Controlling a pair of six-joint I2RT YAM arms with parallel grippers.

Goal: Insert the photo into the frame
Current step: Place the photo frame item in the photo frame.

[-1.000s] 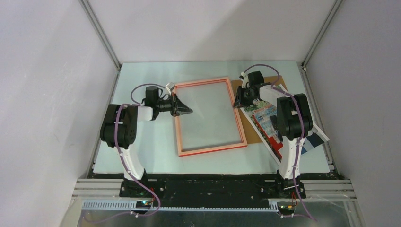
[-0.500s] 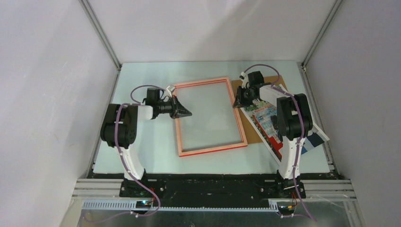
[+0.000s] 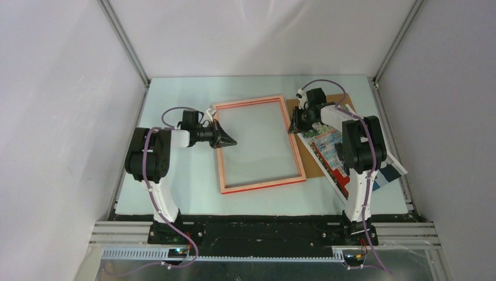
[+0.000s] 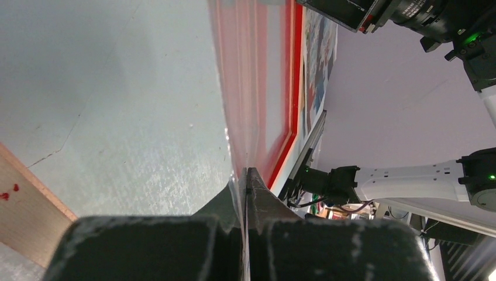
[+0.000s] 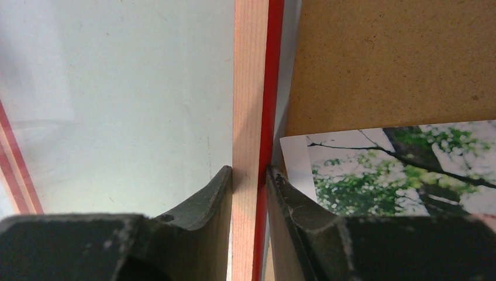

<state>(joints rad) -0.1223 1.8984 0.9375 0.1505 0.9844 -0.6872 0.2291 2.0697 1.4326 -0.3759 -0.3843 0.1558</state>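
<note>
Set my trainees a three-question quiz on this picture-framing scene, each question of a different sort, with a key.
1. True or false: the photo lies inside the frame.
2. The right gripper is shut on: A the frame's rail; B the brown board; C the photo.
3. What is the left gripper pinching?
Key: 1 false, it lies beside the frame; 2 A; 3 a thin clear sheet.
</note>
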